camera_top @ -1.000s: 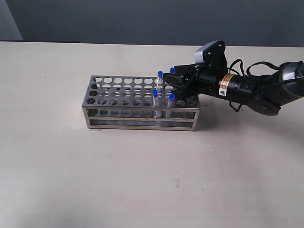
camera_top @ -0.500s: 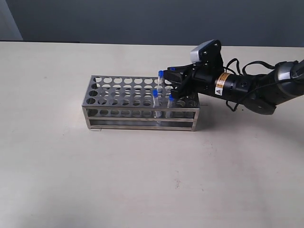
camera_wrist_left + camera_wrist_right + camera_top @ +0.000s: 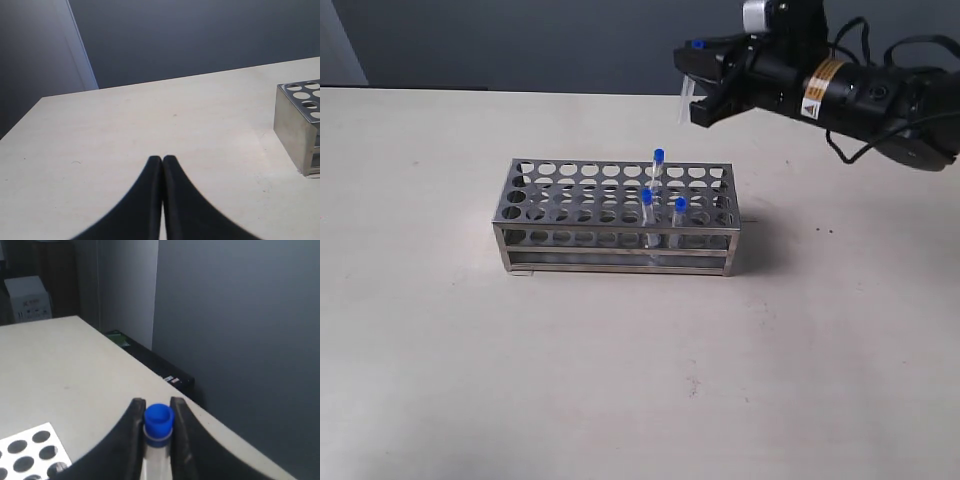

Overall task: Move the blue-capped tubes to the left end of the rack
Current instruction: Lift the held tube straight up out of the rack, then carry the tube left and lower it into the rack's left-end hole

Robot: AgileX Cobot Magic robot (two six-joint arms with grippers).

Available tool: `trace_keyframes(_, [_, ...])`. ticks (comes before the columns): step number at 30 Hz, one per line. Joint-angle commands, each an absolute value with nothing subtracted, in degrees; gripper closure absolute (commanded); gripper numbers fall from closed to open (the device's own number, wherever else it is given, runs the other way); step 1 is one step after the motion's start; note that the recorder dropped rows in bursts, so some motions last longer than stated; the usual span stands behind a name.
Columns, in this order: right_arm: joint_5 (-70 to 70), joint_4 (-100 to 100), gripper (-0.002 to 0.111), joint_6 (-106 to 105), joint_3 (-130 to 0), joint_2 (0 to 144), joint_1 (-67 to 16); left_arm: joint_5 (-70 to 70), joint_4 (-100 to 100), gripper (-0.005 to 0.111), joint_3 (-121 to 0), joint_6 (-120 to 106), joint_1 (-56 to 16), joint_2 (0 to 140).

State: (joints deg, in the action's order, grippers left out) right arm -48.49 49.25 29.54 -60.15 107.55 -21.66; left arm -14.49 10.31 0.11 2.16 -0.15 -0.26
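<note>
Pale table, dark wall behind. Right gripper clamped on one thin clear blue-capped tube, high above right end of shiny steel rack; three other blue-capped tubes stood in rack's right half. Left gripper closed, empty

Bench seen as pale cream, matte, few dark specks scattered on it. Dark blue-grey wall set right behind far edge. Paler panel caught at far left of exterior view. White box spotted in dim corner in right wrist view, black strip laid along bench edge under wall. Light soft, even, shadows kept faint.
</note>
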Motion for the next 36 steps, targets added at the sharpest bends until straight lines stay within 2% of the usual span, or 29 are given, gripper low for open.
trace_keyframes(1, [-45.54, 49.75, 0.108, 33.28, -64.66, 106.3, -26.03, -13.72, 10.17, 0.106, 0.0, 2.36, -0.54, 0.0])
trace_keyframes(7, [-36.6, 51.12, 0.108, 34.31, -72.76, 109.91, -37.27, -13.72, 10.17, 0.106, 0.0, 2.36, -0.54, 0.0])
trace_keyframes(13, [-34.76, 50.16, 0.108, 34.46, -79.41, 116.72, -42.33, -13.72, 10.17, 0.106, 0.0, 2.36, -0.54, 0.0])
trace_keyframes(36, [-34.73, 47.24, 0.108, 37.25, -86.55, 128.52, -42.47, -13.72, 10.17, 0.106, 0.0, 2.36, -0.54, 0.0])
